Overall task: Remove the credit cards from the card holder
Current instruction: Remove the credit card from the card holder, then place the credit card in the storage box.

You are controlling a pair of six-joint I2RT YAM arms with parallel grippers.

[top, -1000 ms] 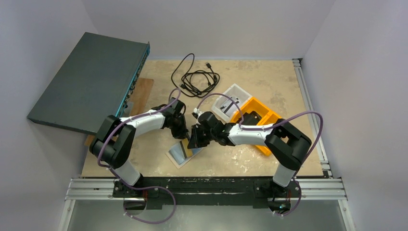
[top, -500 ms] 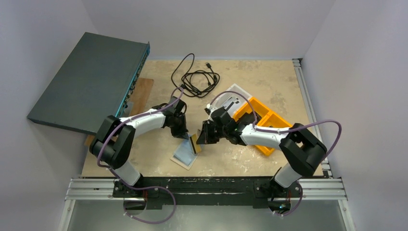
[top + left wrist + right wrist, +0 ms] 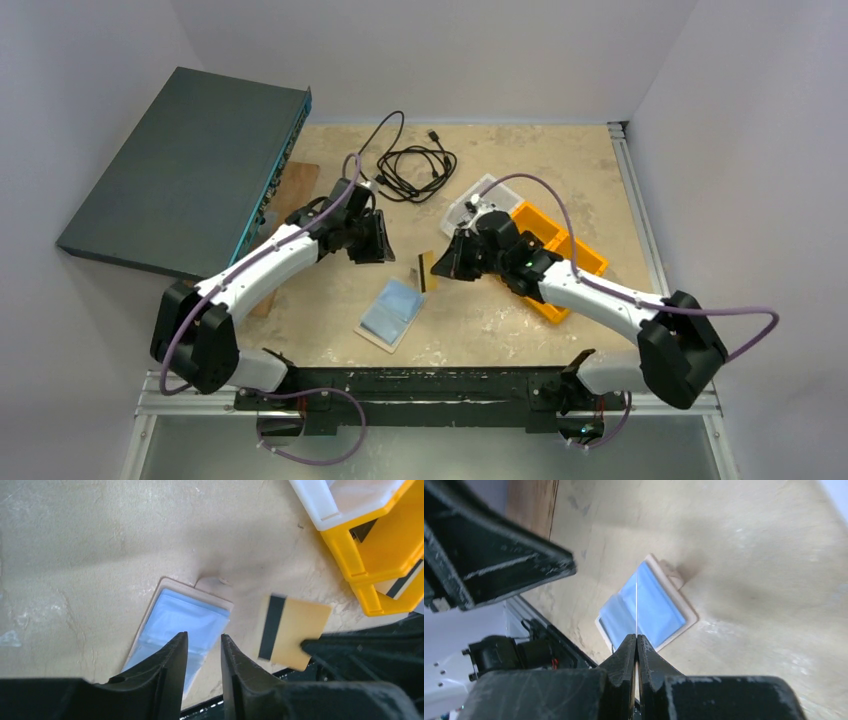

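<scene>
Overhead, holder: the card holder (image 3: 392,312) lies spread open on the table (image 3: 560,170), blue-grey inside up, below and between the two sets of fingers, touching neither.
Overhead, right arm: the right gripper (image 3: 437,268) is clamped on a tan card (image 3: 427,271) held on edge in the air, above and just right of the holder.
Overhead, left arm: the left gripper (image 3: 377,248) hangs above and left of the holder with nothing between its fingers.
Overhead, bins: an orange bin (image 3: 556,262) and a white tray (image 3: 472,205) sit behind the right fingers.
Left wrist, fingers: the two black fingers (image 3: 167,666) stand slightly parted and bare; the holder (image 3: 172,627) lies straight beyond their tips, the card (image 3: 292,632) off to the right.
Right wrist, fingers: the tips (image 3: 628,652) are pinched tight on the card's edge (image 3: 636,600), seen as a thin line, with the holder (image 3: 649,605) beyond it on the table.
Step, judged: one card is out and ready to be carried off; whether more remain in the pockets cannot be told.
Next move, judged: set the card down clear of the holder, probably toward the bins, then pin the holder before pulling another.
</scene>
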